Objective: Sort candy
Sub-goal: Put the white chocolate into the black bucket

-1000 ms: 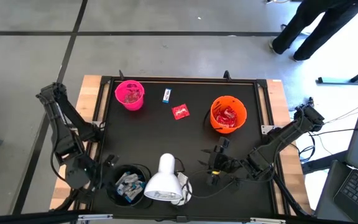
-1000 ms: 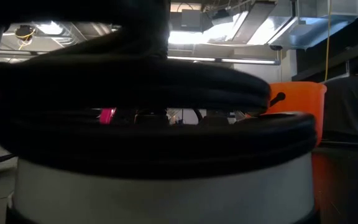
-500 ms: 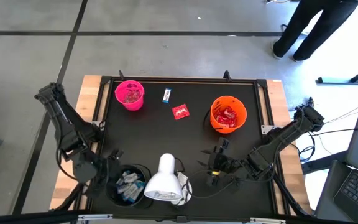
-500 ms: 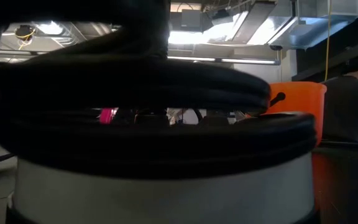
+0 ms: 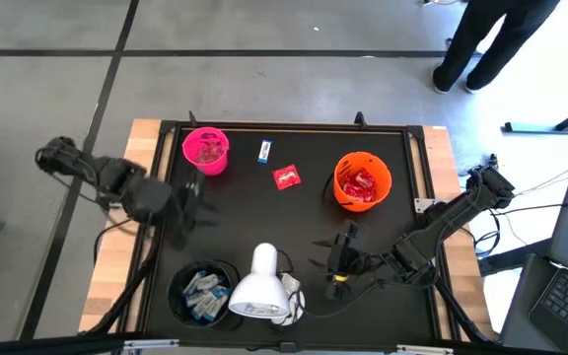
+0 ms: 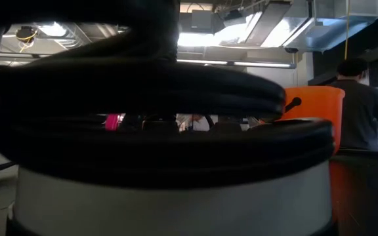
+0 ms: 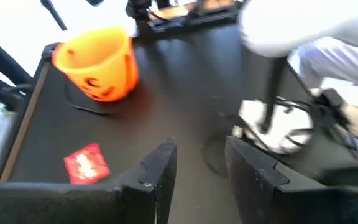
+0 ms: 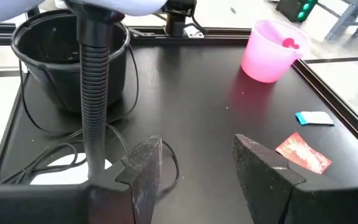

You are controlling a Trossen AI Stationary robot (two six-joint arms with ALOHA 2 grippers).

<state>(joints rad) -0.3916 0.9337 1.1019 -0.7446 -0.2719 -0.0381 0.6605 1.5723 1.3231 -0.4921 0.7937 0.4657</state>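
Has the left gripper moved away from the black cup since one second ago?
Yes. In the high view the left gripper was beside the black cup at the near table edge; now it sits farther up the table, toward the pink cup.

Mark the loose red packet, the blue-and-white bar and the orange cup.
red packet (image 5: 286, 177), high view, wrapper centre
blue-and-white bar (image 5: 264, 151), high view, mid-wrapper
orange cup (image 5: 340, 169), high view, left rim

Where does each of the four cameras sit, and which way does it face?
High: overhead, straight down on the table; both arms show.
Low: table height, mostly blocked by a near dark object; orange cup behind.
Left wrist: past the left end effector toward the orange cup and red candy.
Right wrist: past the right end effector toward the pink cup.
Both wrist views share the red candy.
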